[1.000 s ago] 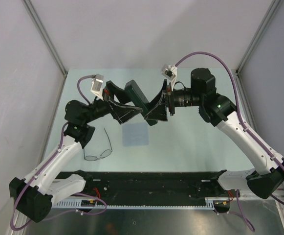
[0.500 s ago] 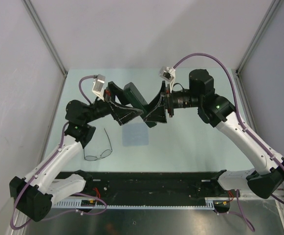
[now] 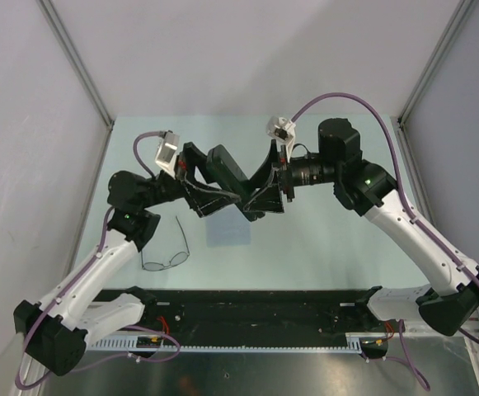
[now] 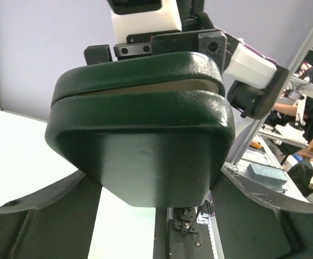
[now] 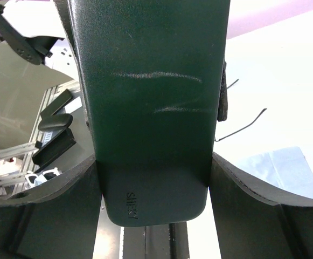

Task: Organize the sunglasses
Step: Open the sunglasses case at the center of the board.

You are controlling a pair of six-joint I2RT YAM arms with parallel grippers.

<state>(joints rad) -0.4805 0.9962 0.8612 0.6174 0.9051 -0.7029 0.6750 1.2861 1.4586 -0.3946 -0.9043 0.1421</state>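
While the sunglasses (image 3: 166, 254) lie on the table (image 3: 321, 247) near the left arm (image 3: 99, 264), the dark case (image 3: 227, 165) hangs in the air farther back; the right gripper (image 3: 254, 205) clamps one end, the left gripper (image 3: 223, 196) stands around the other, but whether it presses I cannot tell. If the arms pull unevenly at the lid, the smooth case may slip; it could fall on the thin frame.

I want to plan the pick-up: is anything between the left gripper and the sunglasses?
Nothing lies in the path down to the sunglasses, which are uncovered. But the left gripper is occupied: the case sits between its fingers, up in the air, gripped at the other end by the right gripper.
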